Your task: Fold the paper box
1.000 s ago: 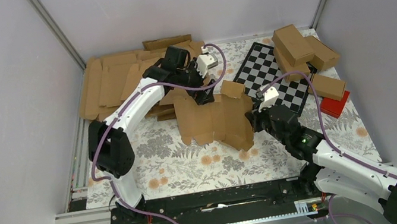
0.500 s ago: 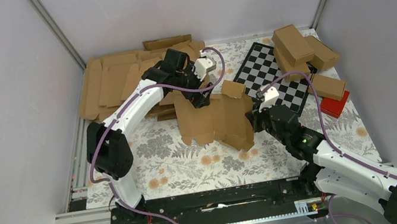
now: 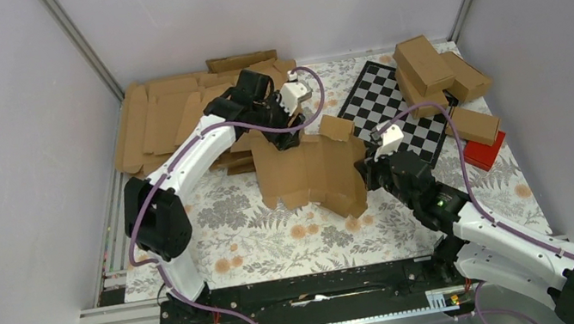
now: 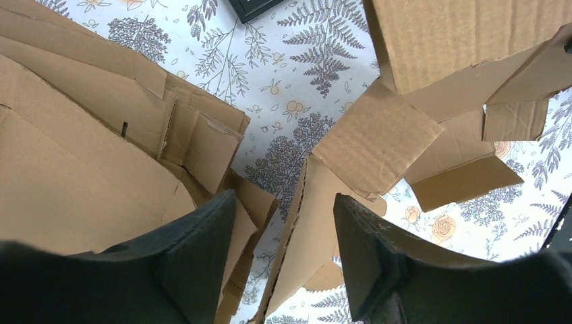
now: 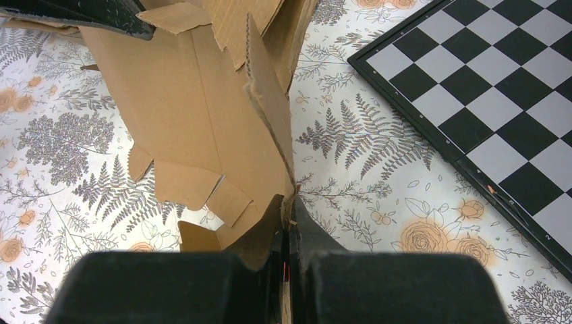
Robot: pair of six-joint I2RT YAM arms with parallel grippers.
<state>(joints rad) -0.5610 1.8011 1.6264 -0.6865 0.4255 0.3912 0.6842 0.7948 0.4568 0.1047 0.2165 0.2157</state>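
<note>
One box (image 3: 307, 172) stands half-folded mid-worktop (image 3: 235, 240). My right pincer (image 5: 287, 209) clenched on its edge; my left pincer (image 4: 283, 202) agape astride upper panel, not gripping. Centre panel between jaws, close square, spare crease.

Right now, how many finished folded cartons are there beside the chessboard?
4, all at the right of the chessboard: far carton with another under it, side carton against it, near carton by the red block. More may hide beneath them.

High rear camera overlooks the whole table (image 3: 252, 237); both wrist cameras look closely at the paper box (image 5: 195, 108).
</note>
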